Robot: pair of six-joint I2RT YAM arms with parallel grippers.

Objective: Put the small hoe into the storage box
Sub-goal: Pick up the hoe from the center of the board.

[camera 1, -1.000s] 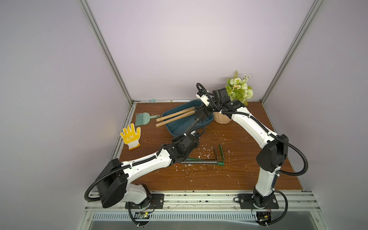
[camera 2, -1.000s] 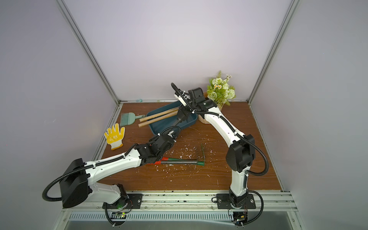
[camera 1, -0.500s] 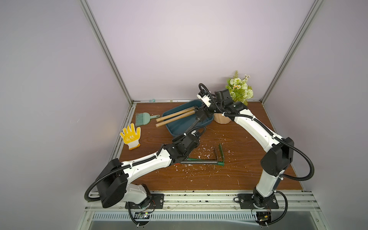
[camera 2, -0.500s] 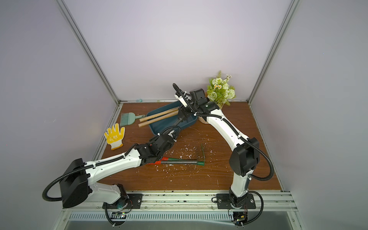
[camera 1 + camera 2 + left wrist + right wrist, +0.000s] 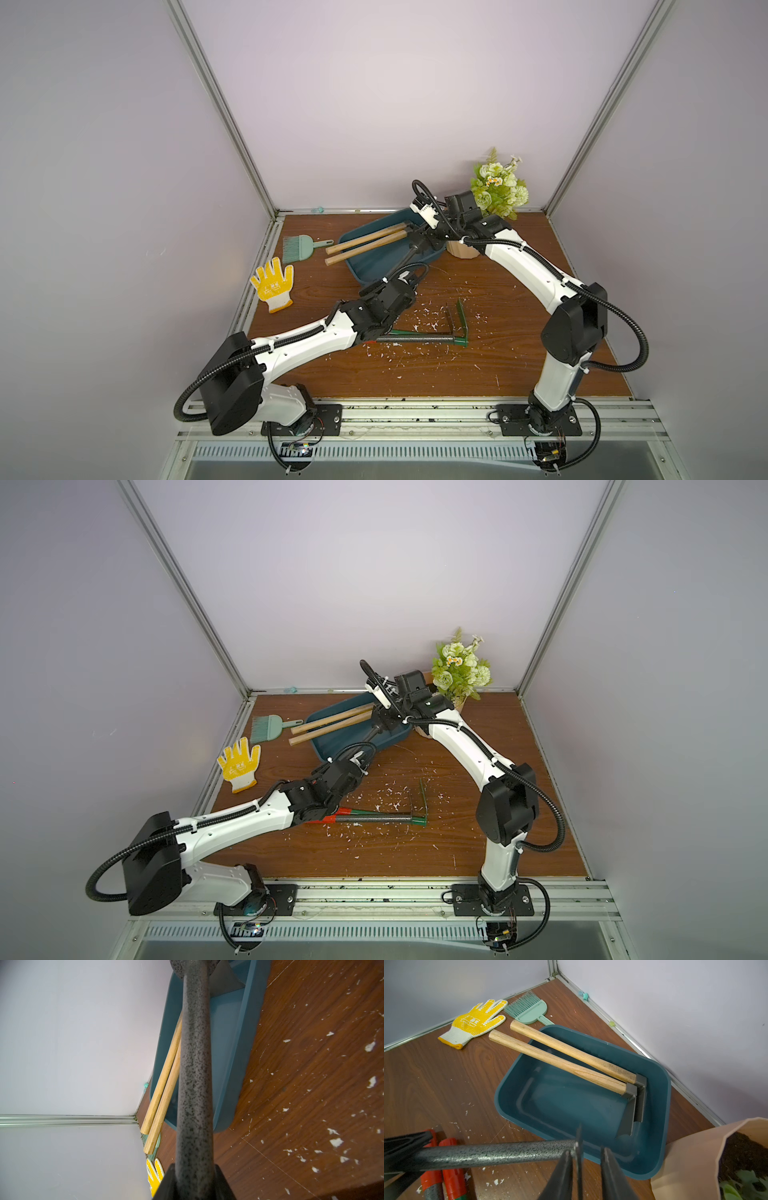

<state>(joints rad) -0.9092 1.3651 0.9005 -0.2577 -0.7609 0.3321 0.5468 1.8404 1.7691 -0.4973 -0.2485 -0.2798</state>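
Note:
The small hoe (image 5: 498,1153) has a speckled grey metal shaft (image 5: 195,1064) and a thin dark blade. My left gripper (image 5: 194,1167) is shut on the shaft's lower end. The hoe slants up from there (image 5: 409,259) to my right gripper (image 5: 584,1151). Its fingers stand on either side of the blade, one finger against it and a gap on the other side. The blade end hangs over the near rim of the dark teal storage box (image 5: 500,1093), which shows in both top views (image 5: 365,266) (image 5: 332,750).
Two wooden-handled tools (image 5: 560,1061) lie with their heads in the box and their handles over its rim. A peach flowerpot (image 5: 695,1157) stands beside the box. A yellow glove (image 5: 272,282), a teal brush (image 5: 299,248), a green long-shafted tool (image 5: 432,338) and white flakes lie on the table.
My right arm has shifted slightly and its jaws have narrowed round the hoe's blade. The left arm and the hoe have stayed where they were.

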